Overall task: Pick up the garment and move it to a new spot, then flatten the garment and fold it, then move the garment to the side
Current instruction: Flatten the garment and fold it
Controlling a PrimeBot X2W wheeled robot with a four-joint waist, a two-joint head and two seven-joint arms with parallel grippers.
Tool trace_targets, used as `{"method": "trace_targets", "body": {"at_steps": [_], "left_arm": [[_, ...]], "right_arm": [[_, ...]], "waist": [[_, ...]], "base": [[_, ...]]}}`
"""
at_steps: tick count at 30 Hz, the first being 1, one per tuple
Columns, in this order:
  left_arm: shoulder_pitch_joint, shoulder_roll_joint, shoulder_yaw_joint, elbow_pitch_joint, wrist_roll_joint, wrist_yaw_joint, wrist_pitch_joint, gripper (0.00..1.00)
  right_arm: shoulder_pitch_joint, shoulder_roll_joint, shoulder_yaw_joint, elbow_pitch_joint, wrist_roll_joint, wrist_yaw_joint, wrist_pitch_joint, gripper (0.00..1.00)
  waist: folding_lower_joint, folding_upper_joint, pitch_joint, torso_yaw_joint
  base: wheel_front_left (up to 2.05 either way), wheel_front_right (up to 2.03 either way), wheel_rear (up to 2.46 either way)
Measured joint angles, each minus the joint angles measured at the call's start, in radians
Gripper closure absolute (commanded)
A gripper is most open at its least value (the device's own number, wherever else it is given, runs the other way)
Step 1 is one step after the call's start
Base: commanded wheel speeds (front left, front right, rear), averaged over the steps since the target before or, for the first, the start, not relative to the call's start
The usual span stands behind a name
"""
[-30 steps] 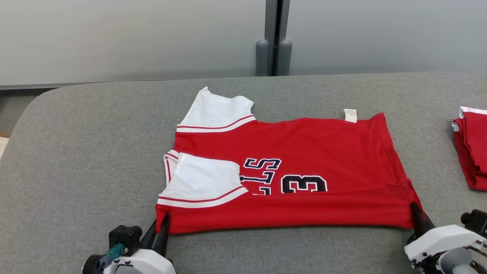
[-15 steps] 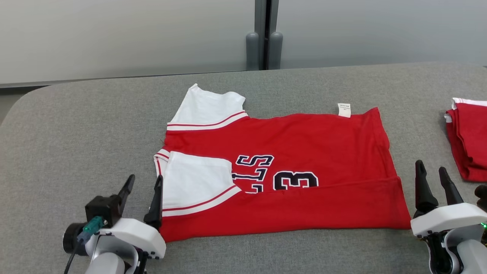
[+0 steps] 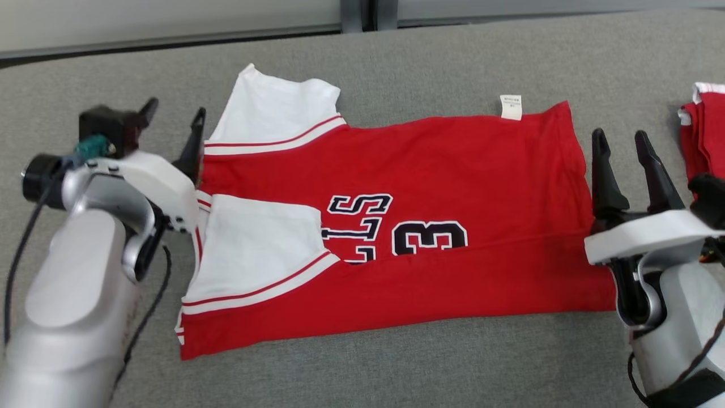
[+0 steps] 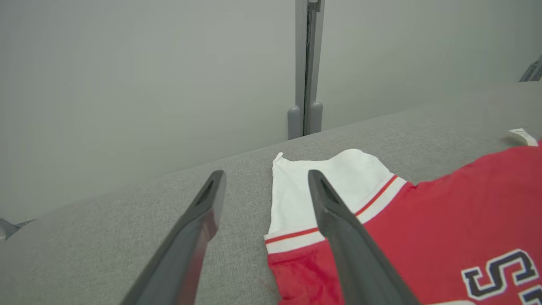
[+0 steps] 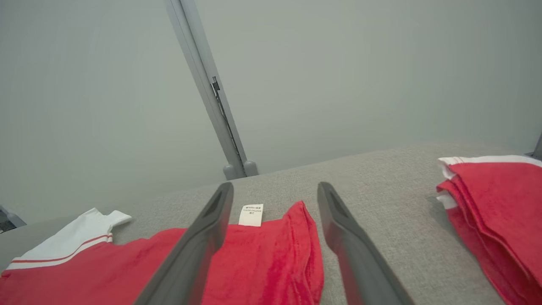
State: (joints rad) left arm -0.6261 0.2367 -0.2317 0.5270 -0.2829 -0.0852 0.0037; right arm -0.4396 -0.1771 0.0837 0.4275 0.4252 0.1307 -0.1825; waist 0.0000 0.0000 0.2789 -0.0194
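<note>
— Grey cloth table [image 3: 396,374], so what's actually on it?

— red jersey [image 3: 453,170] flat mid-table, near edge folded up over the number, white sleeves at the left end. Folded red pile [image 3: 705,136] sits off right. left claw [image 3: 175,107] by the far sleeve, right claw [image 3: 618,136] by the hem, both spread wide, holding nothing. Tiny white tag [image 3: 510,107] on the far edge.

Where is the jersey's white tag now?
Head view, right of centre: the tag pokes out from the jersey's far edge, near the right gripper.
</note>
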Motion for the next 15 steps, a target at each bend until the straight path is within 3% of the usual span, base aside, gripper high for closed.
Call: {"method": "trace_targets", "body": {"at_steps": [6,8,15], "left_arm": [[-0.227,0.073,-0.059,0.121,-0.051,-0.038,0.213,0.0],[-0.281,0.101,-0.128,0.138,-0.073,-0.042,0.303,0.0],[-0.432,0.211,-0.291,0.136,-0.203,-0.043,0.471,0.0]], "right_arm": [[-0.092,0.034,0.028,-0.03,-0.04,0.0,0.028,0.0],[-0.116,0.041,0.034,-0.032,-0.043,0.0,0.03,0.0],[-0.176,0.062,0.044,-0.037,-0.043,0.0,0.018,0.0]], "waist": [[0.0,0.0,0.099,-0.046],[0.0,0.0,0.13,-0.065],[0.0,0.0,0.222,-0.126]], "base": [[0.0,0.0,0.0],[0.0,0.0,0.0],[0.0,0.0,0.0]]}}
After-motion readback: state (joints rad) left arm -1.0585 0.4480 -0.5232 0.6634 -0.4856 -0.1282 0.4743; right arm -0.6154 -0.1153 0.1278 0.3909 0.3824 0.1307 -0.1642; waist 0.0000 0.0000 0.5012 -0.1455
